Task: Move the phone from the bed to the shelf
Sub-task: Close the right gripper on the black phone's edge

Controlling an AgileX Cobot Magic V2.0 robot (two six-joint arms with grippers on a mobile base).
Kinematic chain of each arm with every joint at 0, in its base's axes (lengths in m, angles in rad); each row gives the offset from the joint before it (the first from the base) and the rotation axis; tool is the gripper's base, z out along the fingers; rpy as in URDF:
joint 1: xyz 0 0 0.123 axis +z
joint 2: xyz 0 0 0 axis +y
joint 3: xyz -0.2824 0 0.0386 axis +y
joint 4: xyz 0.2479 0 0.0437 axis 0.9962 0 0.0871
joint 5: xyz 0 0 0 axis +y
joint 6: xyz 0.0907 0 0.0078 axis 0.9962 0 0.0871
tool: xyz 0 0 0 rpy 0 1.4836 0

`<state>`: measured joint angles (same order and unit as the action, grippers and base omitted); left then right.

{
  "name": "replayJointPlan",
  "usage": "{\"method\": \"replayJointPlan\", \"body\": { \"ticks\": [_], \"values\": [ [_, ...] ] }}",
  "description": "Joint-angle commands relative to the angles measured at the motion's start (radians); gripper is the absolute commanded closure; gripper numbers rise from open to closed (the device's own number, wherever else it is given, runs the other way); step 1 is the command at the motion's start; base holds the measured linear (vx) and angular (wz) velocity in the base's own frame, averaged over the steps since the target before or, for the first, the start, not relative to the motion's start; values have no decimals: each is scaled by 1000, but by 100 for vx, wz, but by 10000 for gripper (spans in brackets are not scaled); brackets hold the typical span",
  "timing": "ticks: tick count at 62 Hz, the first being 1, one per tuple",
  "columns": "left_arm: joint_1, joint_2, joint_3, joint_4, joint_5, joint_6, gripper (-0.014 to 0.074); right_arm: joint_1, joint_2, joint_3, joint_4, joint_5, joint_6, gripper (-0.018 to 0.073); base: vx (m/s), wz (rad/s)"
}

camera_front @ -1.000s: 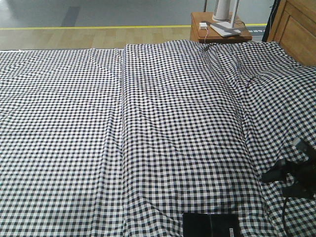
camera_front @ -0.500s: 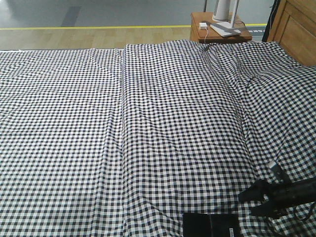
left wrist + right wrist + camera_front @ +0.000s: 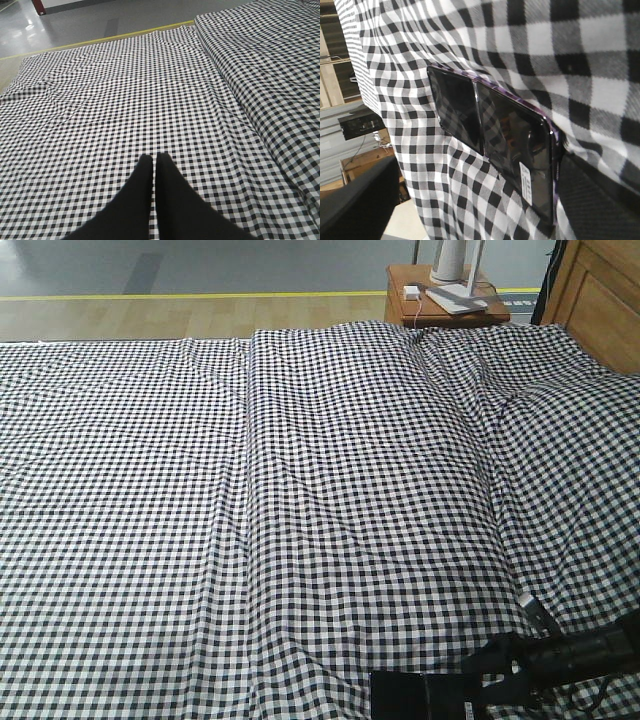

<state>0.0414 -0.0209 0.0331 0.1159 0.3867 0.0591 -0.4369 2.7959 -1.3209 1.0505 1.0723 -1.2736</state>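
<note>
The phone (image 3: 410, 698) lies flat on the bed (image 3: 300, 490), at the near edge of the checked sheet, and the bottom of the front view cuts it off. It is a glossy black slab with a crease across its middle and a small white sticker (image 3: 525, 178) near one end. In the right wrist view its rim looks purplish.

The right gripper (image 3: 487, 678) is low over the sheet, just beside the right end of the phone. Its jaws stand apart. In the right wrist view one dark finger (image 3: 360, 200) is at the lower left and the other at the lower right, next to the sticker end, and the phone is between them. Whether a finger touches the phone cannot be told.

The left gripper (image 3: 154, 159) hangs over a bare part of the sheet with its two black fingers pressed together and nothing between them.

Behind the bed a brown nightstand (image 3: 400, 308) stands on the wooden floor.
</note>
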Motion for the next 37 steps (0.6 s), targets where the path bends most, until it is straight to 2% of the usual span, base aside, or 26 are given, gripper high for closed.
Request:
{"method": "replayJointPlan", "body": {
  "ticks": [1, 29, 37],
  "values": [
    [1, -7, 5, -2, -73, 0, 595, 0, -35, -9, 24, 60, -31, -46, 0, 0],
    [1, -7, 5, -2, -73, 0, 595, 2, 35, -68, 66, 138, -28, -35, 0, 0],
    [1, -7, 5, -2, -73, 0, 595, 28, 35, -68, 66, 150, -33, -35, 0, 0]
  ]
}}
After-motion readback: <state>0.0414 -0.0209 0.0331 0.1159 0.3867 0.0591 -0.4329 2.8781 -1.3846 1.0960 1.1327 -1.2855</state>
